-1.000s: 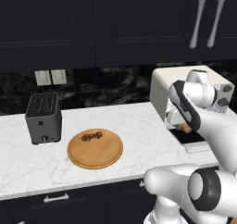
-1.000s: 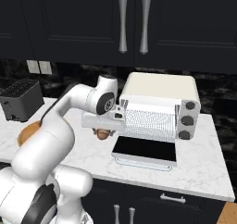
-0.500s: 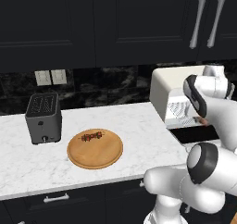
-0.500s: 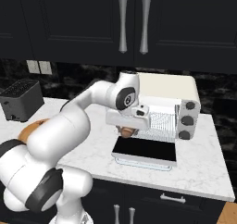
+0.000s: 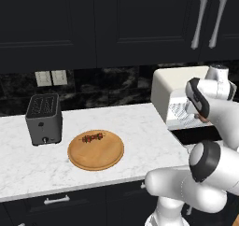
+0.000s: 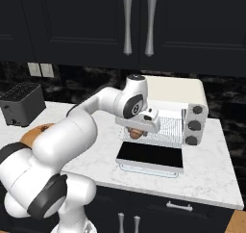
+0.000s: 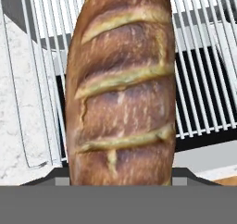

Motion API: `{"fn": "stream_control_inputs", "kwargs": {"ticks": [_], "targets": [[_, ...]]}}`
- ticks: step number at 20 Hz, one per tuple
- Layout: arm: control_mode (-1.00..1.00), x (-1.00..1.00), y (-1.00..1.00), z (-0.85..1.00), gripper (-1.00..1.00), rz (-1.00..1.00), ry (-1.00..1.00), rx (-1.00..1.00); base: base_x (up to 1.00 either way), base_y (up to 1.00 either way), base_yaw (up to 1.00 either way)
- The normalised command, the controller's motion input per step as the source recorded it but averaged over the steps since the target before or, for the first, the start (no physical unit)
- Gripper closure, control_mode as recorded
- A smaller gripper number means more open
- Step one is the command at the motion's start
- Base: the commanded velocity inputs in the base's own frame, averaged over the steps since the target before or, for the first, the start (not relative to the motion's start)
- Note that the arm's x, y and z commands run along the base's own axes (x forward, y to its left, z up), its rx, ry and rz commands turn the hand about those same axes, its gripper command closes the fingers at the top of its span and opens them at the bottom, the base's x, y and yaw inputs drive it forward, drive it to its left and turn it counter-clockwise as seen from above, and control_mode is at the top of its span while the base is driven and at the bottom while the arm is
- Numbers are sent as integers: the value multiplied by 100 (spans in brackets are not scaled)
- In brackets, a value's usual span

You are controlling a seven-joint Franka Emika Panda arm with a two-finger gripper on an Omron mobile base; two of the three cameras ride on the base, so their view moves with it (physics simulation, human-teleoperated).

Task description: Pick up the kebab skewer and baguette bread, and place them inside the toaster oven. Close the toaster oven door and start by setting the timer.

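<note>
Baguette (image 7: 121, 89), golden-brown slashed loaf, long axis 12-to-6 in hand view, over wire rack (image 7: 203, 79) of cream-white toaster oven (image 6: 174, 95). Clamped in two-finger gripper (image 6: 136, 133), jaws part-open around it. One kebab skewer (image 5: 92, 137) on round wooden board (image 5: 95, 150). One dark grey slot toaster (image 5: 44, 118).

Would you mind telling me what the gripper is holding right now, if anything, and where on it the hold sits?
The gripper holds the baguette bread, apparently near one end; the loaf hides the fingertips, so the exact spot cannot be told.
</note>
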Motion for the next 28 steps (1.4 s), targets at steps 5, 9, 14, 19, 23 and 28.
{"fn": "stream_control_inputs", "kwargs": {"ticks": [5,9,14,19,23,28], "targets": [[-100,26,-9,0,100,-1,-2,0,0,0,0],[-100,22,0,-2,100,0,-1,0,0,0,0],[-100,14,-1,-5,100,0,-3,0,0,0,0],[-100,7,0,-16,100,0,-11,0,0,0,0],[-100,14,0,-18,100,3,-13,4,0,0,0],[-100,19,0,-7,100,4,-2,4,0,0,0]]}}
